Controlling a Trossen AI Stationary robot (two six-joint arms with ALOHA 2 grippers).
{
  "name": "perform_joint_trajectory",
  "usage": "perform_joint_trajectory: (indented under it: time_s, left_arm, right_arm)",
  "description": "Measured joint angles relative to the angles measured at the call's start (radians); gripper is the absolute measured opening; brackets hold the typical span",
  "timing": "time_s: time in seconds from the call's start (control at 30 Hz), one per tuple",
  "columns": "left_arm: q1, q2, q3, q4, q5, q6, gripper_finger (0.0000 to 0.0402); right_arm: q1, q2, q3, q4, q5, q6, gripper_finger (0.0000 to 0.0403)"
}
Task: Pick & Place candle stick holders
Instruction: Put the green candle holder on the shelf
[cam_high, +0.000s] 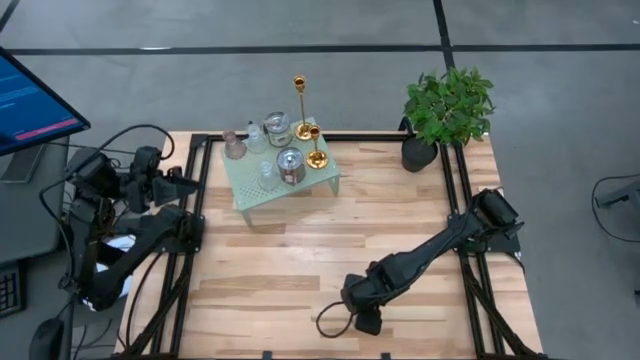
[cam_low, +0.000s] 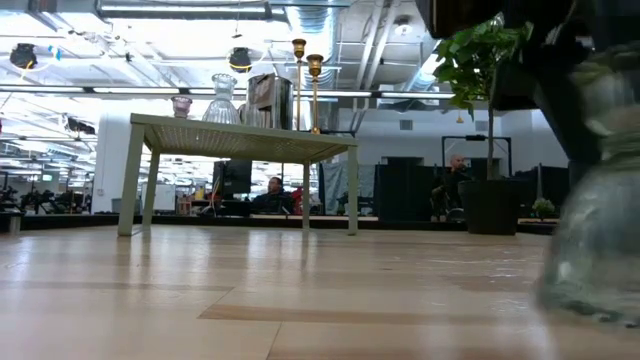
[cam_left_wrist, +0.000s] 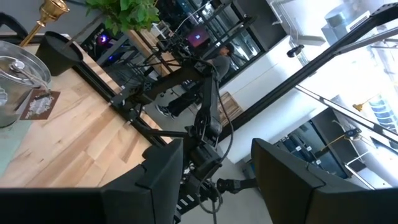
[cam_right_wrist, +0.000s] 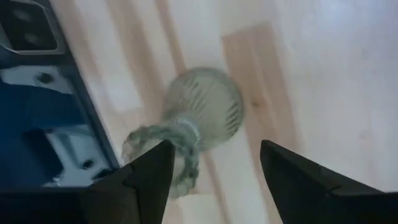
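Note:
A mint-green rack (cam_high: 280, 180) stands at the table's far left. On it are two silvery cups (cam_high: 291, 165), a pink glass (cam_high: 234, 147) and clear glasses (cam_high: 257, 138). A short gold candlestick (cam_high: 316, 145) is at its right end and a tall one (cam_high: 299, 95) behind it. A greenish glass holder (cam_right_wrist: 202, 112) stands on the wood near the front edge, large in the low view (cam_low: 595, 210). My right gripper (cam_right_wrist: 214, 168) is open over it, pointing down. My left gripper (cam_left_wrist: 214, 162) is open and empty at the table's left edge (cam_high: 185, 185). My right gripper's one finger (cam_right_wrist: 149, 171) covers part of the greenish holder's flared rim (cam_right_wrist: 186, 149); whether it touches the rim I cannot tell. The other finger stands well clear of it. The holder stands upright on the table with its round base (cam_right_wrist: 211, 102) down.
A potted plant (cam_high: 445, 110) stands at the far right corner. Black frame rails (cam_high: 200, 200) run along the table's sides. A monitor (cam_high: 30, 100) is off the left edge. Bare wood (cam_high: 300, 250) lies between the rack and the right gripper. People (cam_low: 275, 190) show far behind.

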Motion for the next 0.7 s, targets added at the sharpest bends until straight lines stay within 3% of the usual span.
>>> perform_joint_trajectory:
  time_s: [0.13, 0.33, 0.53, 0.7]
  left_arm:
    - [0.0, 0.001, 0.0, 0.0, -0.011, 0.0, 0.0191]
    - [0.0, 0.001, 0.0, 0.002, -0.026, 0.013, 0.0191]
    - [0.0, 0.001, -0.001, 0.007, -0.069, 0.05, 0.0191]
    - [0.0, 0.008, -0.009, 0.007, -0.089, 0.097, 0.0191]
  right_arm:
    - [-0.008, -0.002, 0.001, -0.004, 0.016, -0.014, 0.0184]
    - [-0.027, -0.004, 0.001, -0.012, 0.013, -0.05, 0.0024]
    - [-0.074, -0.013, 0.001, -0.03, -0.002, -0.101, 0.0014]
    - [-0.147, -0.094, 0.0, -0.079, -0.003, -0.15, 0.0011]
